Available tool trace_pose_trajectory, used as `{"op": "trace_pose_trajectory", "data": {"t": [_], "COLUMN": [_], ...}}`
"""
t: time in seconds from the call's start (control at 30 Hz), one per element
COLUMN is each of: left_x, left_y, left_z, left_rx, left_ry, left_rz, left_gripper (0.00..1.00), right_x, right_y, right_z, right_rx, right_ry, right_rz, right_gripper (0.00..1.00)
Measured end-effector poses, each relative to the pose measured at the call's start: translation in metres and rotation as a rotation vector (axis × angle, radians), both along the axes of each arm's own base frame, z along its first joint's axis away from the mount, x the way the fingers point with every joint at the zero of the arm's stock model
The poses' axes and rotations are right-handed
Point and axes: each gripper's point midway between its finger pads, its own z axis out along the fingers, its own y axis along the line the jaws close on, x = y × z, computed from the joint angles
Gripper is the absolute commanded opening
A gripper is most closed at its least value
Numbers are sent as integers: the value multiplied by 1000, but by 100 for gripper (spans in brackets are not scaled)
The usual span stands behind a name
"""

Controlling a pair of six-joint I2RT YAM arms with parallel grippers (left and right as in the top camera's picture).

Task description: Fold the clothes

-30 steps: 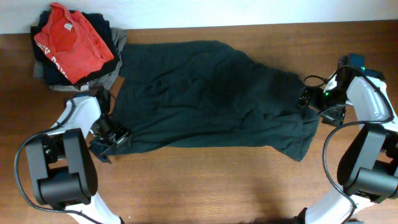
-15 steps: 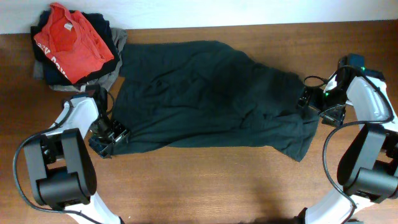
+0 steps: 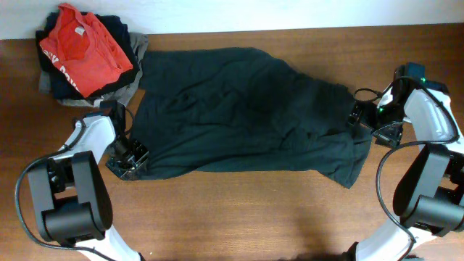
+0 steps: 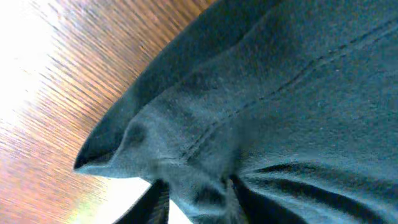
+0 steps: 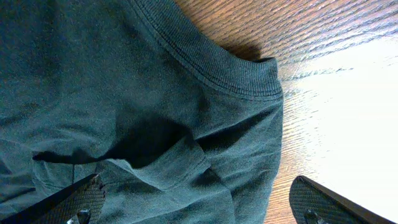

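The clothes are one dark, wrinkly garment spread across the middle of the wooden table. My left gripper is at its lower-left corner. In the left wrist view, the dark cloth lies between the two fingers, not yet pinched, and the left gripper is still closing on it. My right gripper is at the garment's right edge. In the right wrist view it stands wide open over the ribbed hem, with cloth lying between the fingers.
A pile of other garments lies at the back left, with a red T-shirt on top and grey fabric beneath it. Bare wooden table runs along the front.
The left gripper has slid a little toward the garment's corner and is closing on the cloth. The right arm and the garment's spread look unchanged.
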Motion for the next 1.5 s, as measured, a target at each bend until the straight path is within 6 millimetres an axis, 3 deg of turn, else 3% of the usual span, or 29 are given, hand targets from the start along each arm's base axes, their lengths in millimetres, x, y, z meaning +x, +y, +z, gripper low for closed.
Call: {"op": "trace_pose_trajectory", "data": {"t": [0.17,0.43,0.9,1.3,1.5], "left_x": [0,0,42,92,105], "left_y": [0,1,11,19,22], "left_z": [0,2,32,36,38], "left_rx": [0,4,41,78,89], "left_ry": [-1,6,-105,-306,-363], "left_rz": [-4,-6,-8,-5,-11], "left_gripper": [3,1,2,7,49], "right_x": [0,-1,-1,-2,-3], "right_y": [0,0,0,1,1], "right_z": [0,0,0,0,0], "right_rx": [0,1,1,3,4], "right_ry": [0,3,3,9,11], "right_rz": [0,0,-1,0,0], "right_gripper": [99,99,99,99,99]}}
